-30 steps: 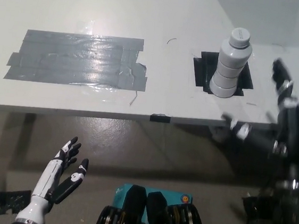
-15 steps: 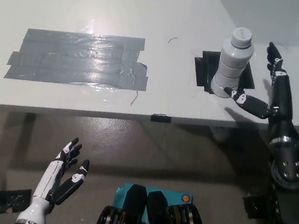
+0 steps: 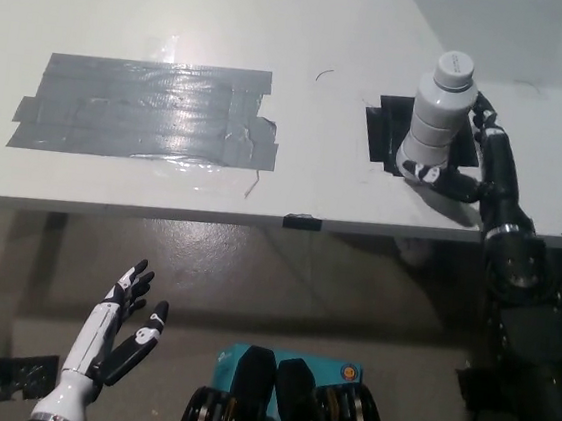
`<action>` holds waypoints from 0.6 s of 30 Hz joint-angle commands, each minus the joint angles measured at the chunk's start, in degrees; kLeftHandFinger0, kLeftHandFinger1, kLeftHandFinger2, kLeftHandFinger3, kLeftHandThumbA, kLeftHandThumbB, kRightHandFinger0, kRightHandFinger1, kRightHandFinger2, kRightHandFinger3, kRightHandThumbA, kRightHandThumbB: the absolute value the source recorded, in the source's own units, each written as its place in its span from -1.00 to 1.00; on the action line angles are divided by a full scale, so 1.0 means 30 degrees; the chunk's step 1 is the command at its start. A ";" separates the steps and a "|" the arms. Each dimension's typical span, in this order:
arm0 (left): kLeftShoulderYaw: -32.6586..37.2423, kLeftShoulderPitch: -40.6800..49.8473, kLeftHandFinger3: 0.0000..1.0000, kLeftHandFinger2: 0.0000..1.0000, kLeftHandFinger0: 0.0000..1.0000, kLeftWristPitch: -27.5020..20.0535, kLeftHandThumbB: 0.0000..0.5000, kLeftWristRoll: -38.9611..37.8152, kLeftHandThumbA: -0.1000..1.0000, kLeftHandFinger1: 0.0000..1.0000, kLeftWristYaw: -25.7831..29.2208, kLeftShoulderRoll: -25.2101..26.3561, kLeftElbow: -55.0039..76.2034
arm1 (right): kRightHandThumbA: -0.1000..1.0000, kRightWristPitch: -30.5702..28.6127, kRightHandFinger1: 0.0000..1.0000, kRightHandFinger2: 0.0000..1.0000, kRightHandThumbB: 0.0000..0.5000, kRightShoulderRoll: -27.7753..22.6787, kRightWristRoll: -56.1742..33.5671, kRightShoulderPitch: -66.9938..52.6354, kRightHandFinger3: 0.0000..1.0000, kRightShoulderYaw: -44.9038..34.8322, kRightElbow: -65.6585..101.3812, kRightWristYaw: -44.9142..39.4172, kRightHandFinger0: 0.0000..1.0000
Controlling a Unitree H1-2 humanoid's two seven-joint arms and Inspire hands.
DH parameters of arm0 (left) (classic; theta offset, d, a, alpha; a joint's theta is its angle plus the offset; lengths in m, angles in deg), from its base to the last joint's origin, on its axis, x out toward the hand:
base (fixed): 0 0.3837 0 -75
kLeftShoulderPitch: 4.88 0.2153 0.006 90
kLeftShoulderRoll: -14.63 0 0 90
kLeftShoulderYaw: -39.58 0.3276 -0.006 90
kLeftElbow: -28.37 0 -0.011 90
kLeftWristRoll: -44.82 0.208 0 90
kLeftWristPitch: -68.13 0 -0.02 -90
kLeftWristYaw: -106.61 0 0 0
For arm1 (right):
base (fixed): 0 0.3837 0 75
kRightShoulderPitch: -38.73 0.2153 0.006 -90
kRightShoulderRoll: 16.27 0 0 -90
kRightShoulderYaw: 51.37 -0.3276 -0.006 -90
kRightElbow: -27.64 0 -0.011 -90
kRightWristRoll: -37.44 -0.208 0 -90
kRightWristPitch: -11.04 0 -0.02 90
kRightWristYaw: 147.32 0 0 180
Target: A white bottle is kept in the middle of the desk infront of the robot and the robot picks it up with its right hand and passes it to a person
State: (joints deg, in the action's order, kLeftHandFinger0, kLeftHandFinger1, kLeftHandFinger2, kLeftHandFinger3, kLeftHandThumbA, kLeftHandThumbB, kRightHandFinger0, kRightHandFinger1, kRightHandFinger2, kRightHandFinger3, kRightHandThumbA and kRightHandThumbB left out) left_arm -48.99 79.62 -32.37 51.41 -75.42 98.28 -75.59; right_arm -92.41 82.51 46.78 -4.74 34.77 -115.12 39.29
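Note:
A white ribbed bottle point(image 3: 438, 116) with a white cap stands upright on a black tape patch point(image 3: 382, 131) at the right of the white desk point(image 3: 310, 33). My black right hand point(image 3: 477, 161) reaches over the desk's front edge and sits against the bottle's right side. Its thumb lies at the bottle's base and its fingers curve behind the body, spread apart and not closed on it. My white left hand point(image 3: 116, 329) rests open below the desk at the lower left.
A large patch of grey tape point(image 3: 146, 111) covers the desk's left half. A small black clip point(image 3: 301, 220) sits on the front edge. The floor shows beneath the desk.
My right hand has moved down over the desk edge and leftward until it sits against the bottle. The bottle and my left hand have stayed where they were.

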 commanded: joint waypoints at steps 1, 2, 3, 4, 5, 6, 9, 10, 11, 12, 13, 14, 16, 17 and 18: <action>-0.0121 -0.0327 1.00 1.00 1.00 -0.0660 -0.54 0.0048 0.13 1.00 0.0228 0.0075 0.0470 | 1.00 -0.1410 1.00 1.00 0.89 0.0041 -0.0282 0.2116 1.00 0.0338 -0.0988 0.0193 1.00; -0.0124 -0.0314 1.00 1.00 1.00 -0.0608 -0.52 -0.0001 0.11 1.00 0.0192 0.0071 0.0492 | 1.00 -0.1458 1.00 1.00 0.89 0.0048 -0.0268 0.2293 1.00 0.0386 -0.1273 0.0181 1.00; -0.0120 -0.0296 1.00 1.00 1.00 -0.0539 -0.52 -0.0010 0.11 1.00 0.0175 0.0064 0.0530 | 1.00 -0.1537 1.00 1.00 0.89 0.0047 -0.0292 0.2494 1.00 0.0422 -0.1633 0.0160 1.00; -0.0117 -0.0286 1.00 1.00 1.00 -0.0437 -0.47 0.0047 0.09 1.00 0.0211 0.0052 0.0583 | 1.00 -0.1544 1.00 1.00 0.92 0.0071 -0.0305 0.2854 1.00 0.0485 -0.2105 0.0099 1.00; -0.0124 -0.0306 1.00 1.00 1.00 -0.0369 -0.47 0.0103 0.08 1.00 0.0246 0.0062 0.0617 | 1.00 -0.1649 1.00 1.00 0.93 0.0090 -0.0338 0.3196 1.00 0.0537 -0.2582 0.0037 1.00; -0.0104 -0.0320 1.00 1.00 1.00 -0.0460 -0.48 0.0190 0.07 1.00 0.0267 0.0108 0.0603 | 1.00 -0.1832 1.00 1.00 0.95 0.0149 -0.0520 0.3558 1.00 0.0478 -0.3132 -0.0045 1.00; -0.0123 -0.0341 1.00 1.00 1.00 -0.0365 -0.46 0.0157 0.01 1.00 0.0274 0.0068 0.0635 | 0.95 -0.1436 1.00 1.00 0.97 0.0259 -0.1263 0.4660 1.00 0.0073 -0.4582 -0.0696 1.00; -0.0119 -0.0346 1.00 1.00 1.00 -0.0361 -0.47 0.0153 0.00 1.00 0.0272 0.0060 0.0636 | 0.72 -0.1000 1.00 1.00 0.76 0.0317 -0.1995 0.5067 1.00 -0.0447 -0.5145 -0.1169 1.00; -0.0101 -0.0325 1.00 1.00 1.00 -0.0388 -0.46 0.0198 0.00 1.00 0.0289 0.0057 0.0649 | 0.45 0.0015 1.00 1.00 0.66 0.0380 -0.3202 0.5728 1.00 -0.1392 -0.6064 -0.1909 1.00; -0.0086 -0.0315 1.00 1.00 1.00 -0.0433 -0.46 0.0258 0.00 1.00 0.0320 0.0060 0.0640 | 0.39 0.0599 1.00 1.00 0.67 0.0358 -0.3531 0.6058 1.00 -0.1738 -0.6543 -0.2090 1.00; -0.0107 -0.0235 1.00 1.00 1.00 -0.0224 -0.42 0.0166 0.01 1.00 0.0271 0.0026 0.0757 | -0.18 0.2887 0.32 0.56 0.26 0.0229 -0.5123 0.6808 0.99 -0.3301 -0.7600 -0.3233 0.37; -0.0080 -0.0167 1.00 1.00 1.00 -0.0265 -0.42 0.0225 0.01 1.00 0.0283 0.0033 0.0801 | -0.85 0.3734 -0.54 -0.38 0.04 0.0136 -0.4873 0.7047 -0.24 -0.3343 -0.8117 -0.2854 -0.51; -0.0063 -0.0152 1.00 1.00 1.00 -0.0186 -0.39 0.0234 0.01 1.00 0.0255 0.0032 0.0904 | -0.99 0.4194 -0.76 -0.26 -0.04 0.0006 -0.4234 0.7195 -0.34 -0.3164 -0.8672 -0.2550 -0.92; -0.0059 -0.0256 1.00 1.00 1.00 -0.0042 -0.39 0.0264 0.01 1.00 0.0237 0.0054 0.0990 | -1.00 0.4611 -0.65 -0.04 -0.10 -0.0123 -0.3994 0.7182 -0.16 -0.3041 -0.9012 -0.2597 -0.98; -0.0079 -0.0352 1.00 1.00 1.00 -0.0012 -0.38 0.0238 0.01 1.00 0.0219 0.0082 0.1012 | -1.00 0.4848 -0.46 0.28 -0.17 -0.0164 -0.3978 0.7206 0.18 -0.3069 -0.9135 -0.2631 -1.00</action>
State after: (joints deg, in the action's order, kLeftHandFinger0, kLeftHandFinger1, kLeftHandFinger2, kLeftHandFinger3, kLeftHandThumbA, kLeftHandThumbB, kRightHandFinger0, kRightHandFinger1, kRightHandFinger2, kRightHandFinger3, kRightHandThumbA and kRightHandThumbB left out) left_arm -48.99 79.63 -32.17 51.45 -75.42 98.25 -75.35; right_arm -86.26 83.27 38.92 12.08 27.08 -140.07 34.63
